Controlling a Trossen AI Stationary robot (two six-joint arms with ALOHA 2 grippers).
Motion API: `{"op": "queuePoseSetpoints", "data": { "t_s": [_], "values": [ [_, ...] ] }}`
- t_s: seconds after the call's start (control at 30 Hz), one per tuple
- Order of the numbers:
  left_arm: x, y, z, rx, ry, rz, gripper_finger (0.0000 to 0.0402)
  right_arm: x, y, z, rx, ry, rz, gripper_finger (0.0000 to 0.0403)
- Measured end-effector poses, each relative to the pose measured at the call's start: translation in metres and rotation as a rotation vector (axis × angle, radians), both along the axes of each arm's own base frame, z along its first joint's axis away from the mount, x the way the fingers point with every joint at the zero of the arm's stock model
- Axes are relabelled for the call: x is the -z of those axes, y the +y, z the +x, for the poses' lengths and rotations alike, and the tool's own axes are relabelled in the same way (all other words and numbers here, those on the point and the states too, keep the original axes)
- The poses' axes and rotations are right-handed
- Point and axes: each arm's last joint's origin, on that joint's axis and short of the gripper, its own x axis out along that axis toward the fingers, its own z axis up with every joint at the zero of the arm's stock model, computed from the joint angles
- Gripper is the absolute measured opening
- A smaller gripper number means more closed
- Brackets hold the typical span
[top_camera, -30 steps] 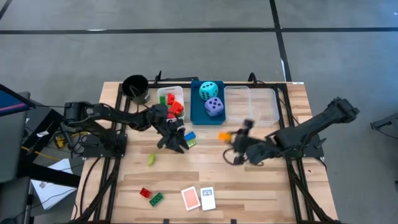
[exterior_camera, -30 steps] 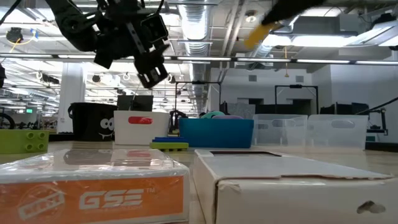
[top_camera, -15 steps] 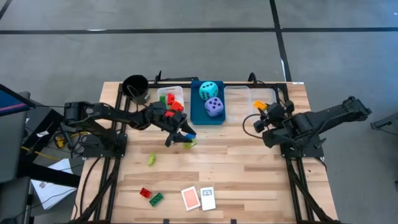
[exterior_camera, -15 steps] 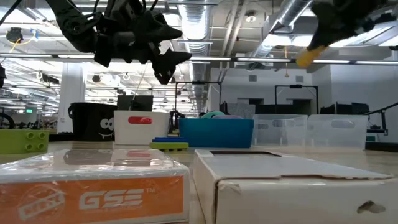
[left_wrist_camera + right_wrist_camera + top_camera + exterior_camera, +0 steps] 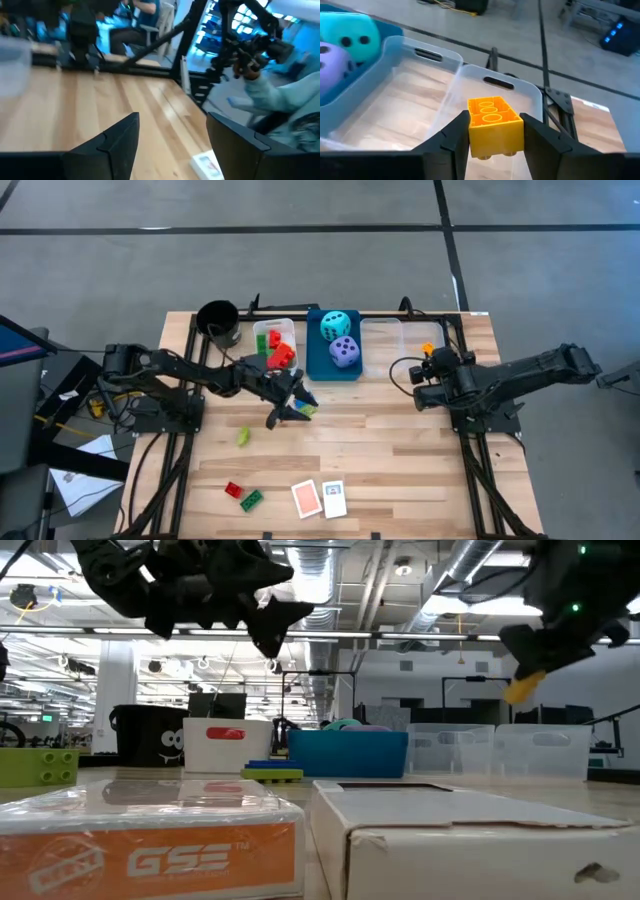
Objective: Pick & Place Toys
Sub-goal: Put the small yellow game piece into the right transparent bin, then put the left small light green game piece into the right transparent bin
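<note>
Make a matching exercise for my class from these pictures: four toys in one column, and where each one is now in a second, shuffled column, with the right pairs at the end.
Things
1. orange brick
2. purple die
3. red bricks
4. two cards

Places
A. in the white bin
B. lying on the table at its front edge
C. in the right gripper, over the clear bin
D. in the blue bin, beside the cyan die

Pairs: 1-C, 2-D, 3-A, 4-B

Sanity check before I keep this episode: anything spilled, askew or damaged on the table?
Nothing damaged or spilled. Loose toys still lie on the table: a lime brick, a red brick and green brick, two cards. The right hand holds an orange brick above the clear bin; the left hand is empty.
</note>
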Motion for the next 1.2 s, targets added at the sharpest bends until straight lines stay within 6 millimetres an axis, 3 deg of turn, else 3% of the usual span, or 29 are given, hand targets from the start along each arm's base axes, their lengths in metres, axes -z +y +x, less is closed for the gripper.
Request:
{"op": "queuePoseSetpoints", "data": {
  "t_s": [0.33, 0.57, 0.73, 0.87, 1.0, 1.2],
  "values": [
    [-0.016, -0.026, 0.004, -0.348, -0.178, 0.076, 0.0218, 0.007, 0.000, 0.000, -0.013, 0.001, -0.041, 0.0207],
    [-0.016, -0.039, 0.003, -0.445, -0.174, 0.076, 0.0218, 0.004, 0.003, 0.014, -0.104, 0.021, -0.114, 0.0226],
    [-0.009, -0.048, 0.003, -0.477, -0.116, 0.167, 0.0218, -0.009, 0.018, 0.047, -0.394, 0.086, -0.155, 0.0227],
    [0.001, -0.055, 0.000, -0.571, -0.014, 0.285, 0.0218, -0.028, 0.040, 0.074, -0.842, 0.010, -0.128, 0.0227],
    [0.013, -0.062, -0.005, -0.642, 0.103, 0.373, 0.0218, -0.032, 0.061, 0.089, -1.220, -0.034, -0.151, 0.0227],
    [0.029, -0.084, -0.017, -0.712, 0.326, 0.465, 0.0218, -0.010, 0.070, 0.108, -1.267, 0.009, -0.124, 0.0227]
  ]
}}
